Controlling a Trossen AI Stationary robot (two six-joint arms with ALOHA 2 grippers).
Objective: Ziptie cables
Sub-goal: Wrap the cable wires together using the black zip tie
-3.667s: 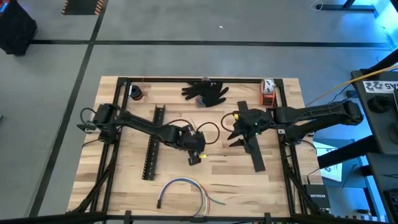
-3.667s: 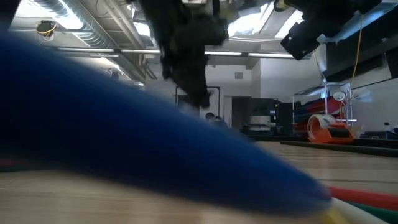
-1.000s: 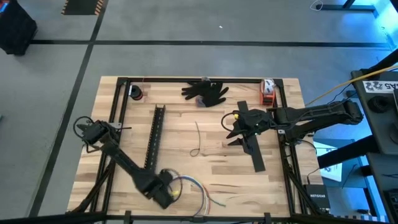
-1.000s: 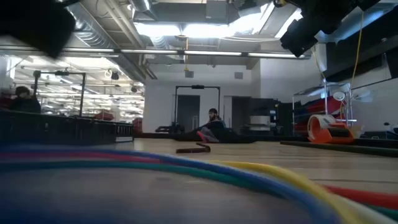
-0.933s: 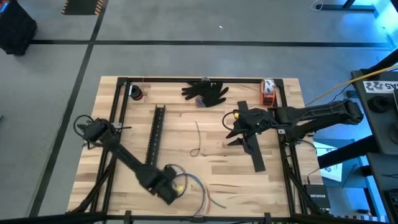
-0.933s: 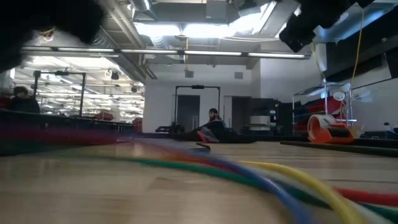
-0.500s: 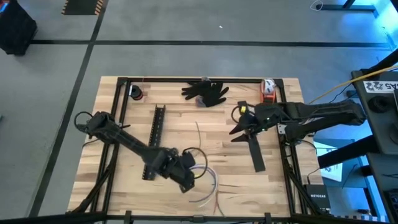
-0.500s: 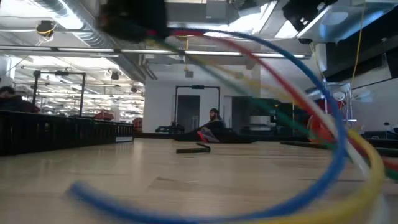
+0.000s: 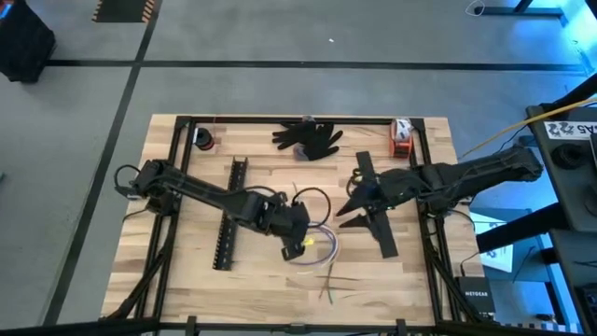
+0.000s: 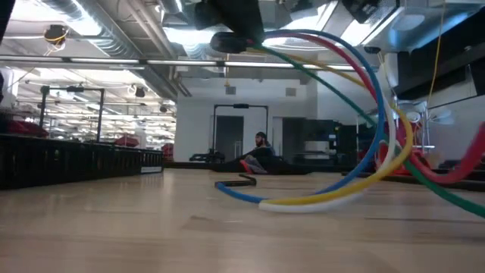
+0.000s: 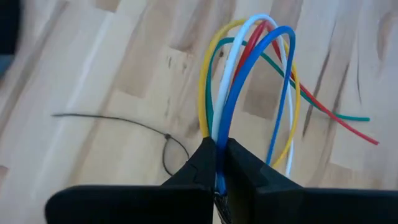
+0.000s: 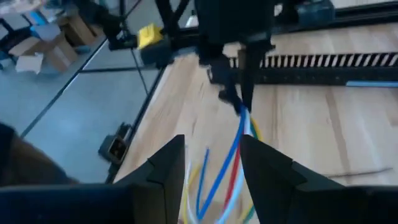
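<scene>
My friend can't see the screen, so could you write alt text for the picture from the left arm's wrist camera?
The left gripper, its two dark fingers shut, pinches a bundle of cables, yellow, white, red, blue and green, which loop up above a pale wooden table. A thin black zip tie with a small loop lies on the wood beside the gripper.

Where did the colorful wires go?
In the high view the cables hang mid-table from the shut left gripper, right of the black slotted channel.
</scene>
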